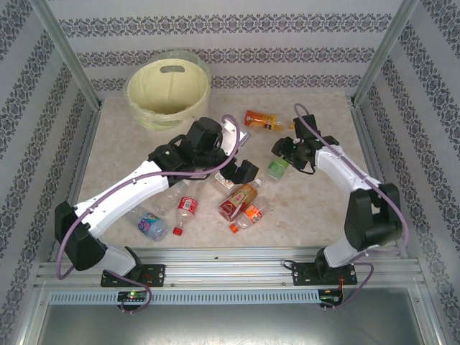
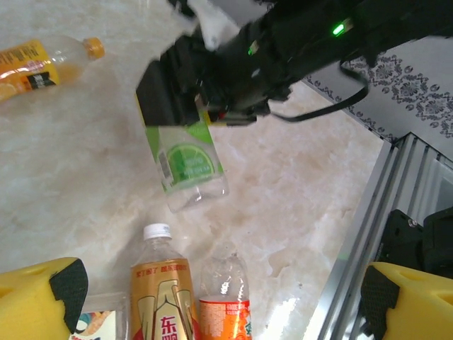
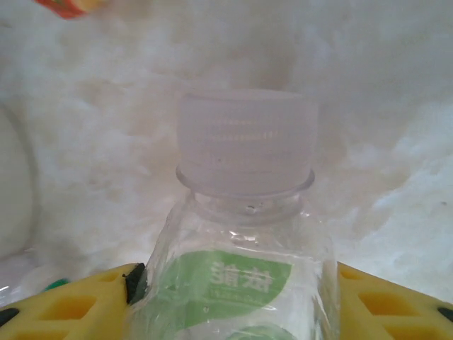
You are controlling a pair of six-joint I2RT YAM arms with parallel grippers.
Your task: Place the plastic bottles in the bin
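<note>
Ribbed cap [image 3: 245, 142], clear bottle [image 3: 237, 280], perhaps gripped.

The top camera looks down on the whole desk [image 1: 309, 215] from high up. The wrist cameras look from much nearer (all three see the green-label bottle [image 1: 278, 169]).

The bin [image 1: 169, 90] at the table's far left corner is pale yellow. The table [image 1: 316, 208] is beige marble, and the walls [image 1: 237, 29] are white with grey damask bands. The green bottle [image 2: 187, 166] has a lime label. The gold bottle [image 2: 161, 297] has red lettering and a white cap. The orange bottle [image 1: 262, 120] lies near the far edge.
</note>
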